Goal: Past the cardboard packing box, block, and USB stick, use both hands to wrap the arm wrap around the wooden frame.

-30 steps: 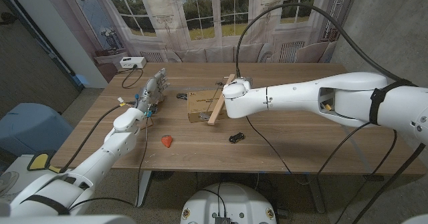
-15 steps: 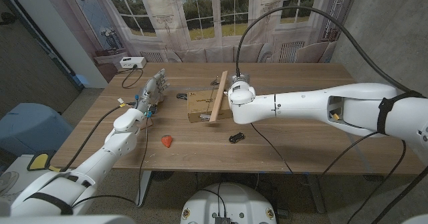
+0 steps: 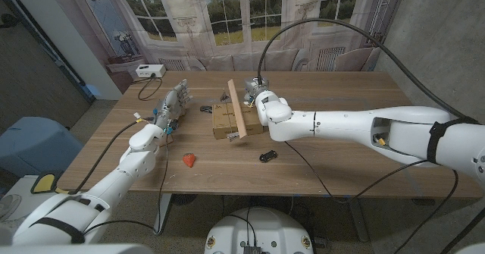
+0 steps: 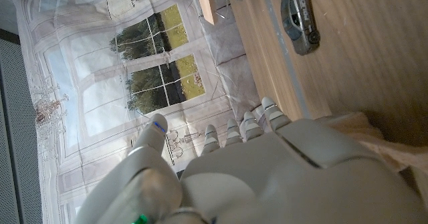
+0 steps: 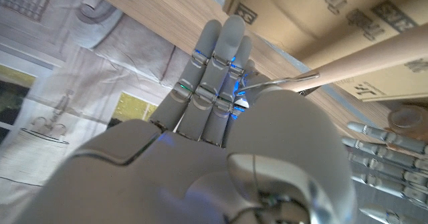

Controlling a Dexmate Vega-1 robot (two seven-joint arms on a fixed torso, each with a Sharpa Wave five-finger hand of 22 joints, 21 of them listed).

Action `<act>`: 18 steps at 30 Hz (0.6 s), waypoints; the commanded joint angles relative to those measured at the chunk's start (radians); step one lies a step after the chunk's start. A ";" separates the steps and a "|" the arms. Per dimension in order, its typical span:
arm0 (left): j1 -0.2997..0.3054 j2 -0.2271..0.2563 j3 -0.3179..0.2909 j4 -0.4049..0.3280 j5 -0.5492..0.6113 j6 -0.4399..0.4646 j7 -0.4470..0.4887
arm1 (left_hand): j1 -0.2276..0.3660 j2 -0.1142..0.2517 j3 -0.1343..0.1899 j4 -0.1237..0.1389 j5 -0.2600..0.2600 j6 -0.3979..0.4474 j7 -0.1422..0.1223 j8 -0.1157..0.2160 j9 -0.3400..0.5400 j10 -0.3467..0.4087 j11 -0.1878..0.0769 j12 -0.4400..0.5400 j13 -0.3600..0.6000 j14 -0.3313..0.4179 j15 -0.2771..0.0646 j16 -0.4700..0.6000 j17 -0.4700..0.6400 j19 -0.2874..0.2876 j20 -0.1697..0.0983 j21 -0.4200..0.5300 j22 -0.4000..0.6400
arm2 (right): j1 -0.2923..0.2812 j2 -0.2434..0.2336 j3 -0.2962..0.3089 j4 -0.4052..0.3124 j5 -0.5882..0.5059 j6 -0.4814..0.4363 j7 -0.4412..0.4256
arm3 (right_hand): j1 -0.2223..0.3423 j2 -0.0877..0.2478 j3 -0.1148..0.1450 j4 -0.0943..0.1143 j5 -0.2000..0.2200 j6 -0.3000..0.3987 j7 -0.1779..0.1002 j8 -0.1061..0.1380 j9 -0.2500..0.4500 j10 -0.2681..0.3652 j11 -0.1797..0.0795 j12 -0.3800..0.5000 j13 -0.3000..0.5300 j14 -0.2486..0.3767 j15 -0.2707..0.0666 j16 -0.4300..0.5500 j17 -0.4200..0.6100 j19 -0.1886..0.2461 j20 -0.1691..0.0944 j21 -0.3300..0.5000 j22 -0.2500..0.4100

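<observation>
My right hand (image 3: 254, 93) grips the wooden frame (image 3: 236, 108), which leans tilted across the cardboard packing box (image 3: 225, 120). Left of the box, my left hand (image 3: 173, 100) stands with fingers apart, holding nothing, over the arm wrap (image 4: 374, 138). The toy car (image 3: 267, 156) lies near the box, table-front side.

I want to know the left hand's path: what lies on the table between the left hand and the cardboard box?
In the head view, a small black object lies between the left hand and the cardboard box; the red block sits nearer the table's front edge, off that line.
</observation>
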State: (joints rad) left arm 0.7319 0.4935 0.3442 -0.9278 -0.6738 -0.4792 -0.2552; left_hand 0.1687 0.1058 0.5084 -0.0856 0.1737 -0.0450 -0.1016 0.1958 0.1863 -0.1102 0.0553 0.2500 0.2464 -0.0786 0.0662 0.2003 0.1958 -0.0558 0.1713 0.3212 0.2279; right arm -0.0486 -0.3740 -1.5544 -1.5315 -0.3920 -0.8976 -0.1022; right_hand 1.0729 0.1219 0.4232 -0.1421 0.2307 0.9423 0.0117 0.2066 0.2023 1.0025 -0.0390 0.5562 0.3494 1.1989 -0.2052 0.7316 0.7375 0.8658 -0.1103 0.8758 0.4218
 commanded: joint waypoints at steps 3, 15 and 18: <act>-0.002 -0.011 -0.006 0.029 -0.007 -0.017 -0.007 | -0.007 -0.002 0.005 0.002 -0.001 0.002 -0.002 -0.002 0.001 -0.008 -0.002 -0.005 -0.001 -0.008 0.003 -0.003 0.000 -0.006 0.000 -0.002 -0.001 | -0.077 0.044 0.169 0.071 -0.117 0.172 0.113 | 0.033 0.009 -0.008 -0.004 0.014 -0.030 0.027 -0.011 0.007 0.009 0.036 -0.019 -0.019 0.068 -0.020 0.000 0.020 0.007 -0.095 0.033 0.001; -0.013 -0.016 -0.005 0.048 -0.008 -0.022 -0.018 | -0.008 -0.001 0.006 0.002 -0.001 0.003 -0.001 -0.002 0.001 -0.010 -0.004 -0.006 -0.002 -0.008 0.003 -0.003 0.000 -0.006 -0.001 -0.002 -0.001 | -0.086 0.101 0.279 0.104 -0.068 0.091 0.310 | 0.025 -0.023 -0.044 0.007 0.013 -0.070 0.038 -0.016 0.009 0.007 0.059 -0.048 -0.047 0.110 -0.018 0.002 0.048 0.038 -0.093 0.079 -0.007; -0.019 -0.019 -0.005 0.058 -0.008 -0.024 -0.022 | -0.008 -0.001 0.007 0.002 -0.001 0.003 -0.001 -0.002 0.001 -0.011 -0.004 -0.007 -0.002 -0.008 0.002 -0.003 0.000 -0.006 0.000 -0.002 -0.001 | -0.091 0.104 0.317 0.102 -0.028 0.076 0.333 | -0.010 -0.077 -0.090 0.025 0.031 -0.148 0.024 -0.022 0.011 -0.070 0.063 -0.092 -0.046 0.032 -0.016 -0.069 0.041 -0.030 -0.067 0.079 -0.032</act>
State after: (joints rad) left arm 0.7262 0.4818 0.3391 -0.8937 -0.6804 -0.4966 -0.2662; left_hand 0.1688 0.1058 0.5084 -0.0856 0.1737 -0.0450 -0.1016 0.1958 0.1863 -0.1120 0.0536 0.2432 0.2414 -0.0785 0.0661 0.2003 0.1959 -0.0558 0.1713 0.3212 0.2279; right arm -0.1220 -0.3018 -1.3583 -1.4514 -0.4951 -0.7934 0.1000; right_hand 1.0911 0.0920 0.3603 -0.1297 0.2454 0.8418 0.0445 0.1885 0.2105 0.9793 0.0251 0.4860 0.2982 1.2799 -0.2139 0.7077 0.7802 0.8752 -0.1172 0.9435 0.4043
